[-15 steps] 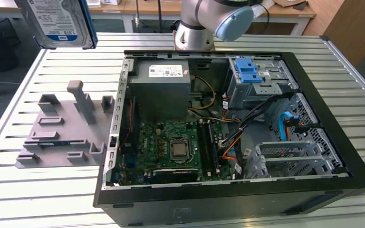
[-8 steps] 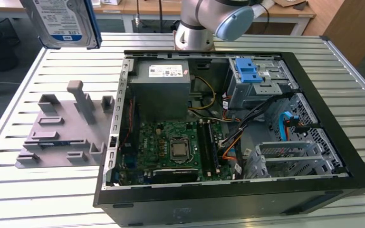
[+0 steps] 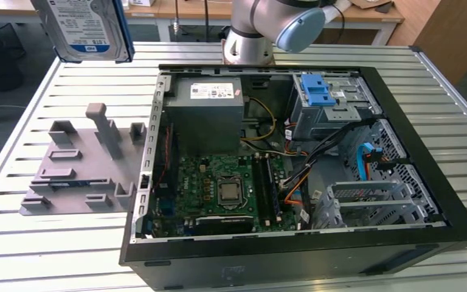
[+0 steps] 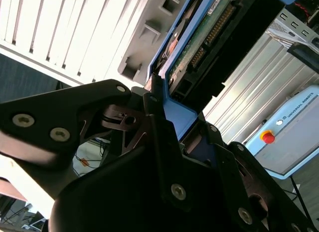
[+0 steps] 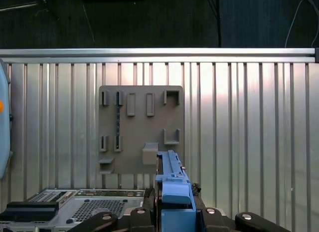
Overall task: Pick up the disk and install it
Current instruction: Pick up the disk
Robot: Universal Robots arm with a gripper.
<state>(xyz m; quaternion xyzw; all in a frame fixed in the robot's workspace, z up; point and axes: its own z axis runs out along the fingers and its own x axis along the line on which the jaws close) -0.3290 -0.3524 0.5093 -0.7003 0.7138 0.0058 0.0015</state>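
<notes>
The jaws clamped the disk (image 3: 83, 27) by its carrier edge, high above the counter (image 3: 71, 243); slippage could drop it.

Slatted metal table (image 3: 55, 255), its ribs running across the exterior view; in the first wrist view (image 5: 249, 117) the same ribbed surface is seen from above. Three items rest directly on it: a grey fixture plate (image 3: 79, 164) (image 5: 139, 127) with raised holders, toward the exterior view's left; an open black computer case (image 3: 282, 261) lying on its side just beside the plate; and the arm base (image 3: 248, 48) behind the case.
</notes>
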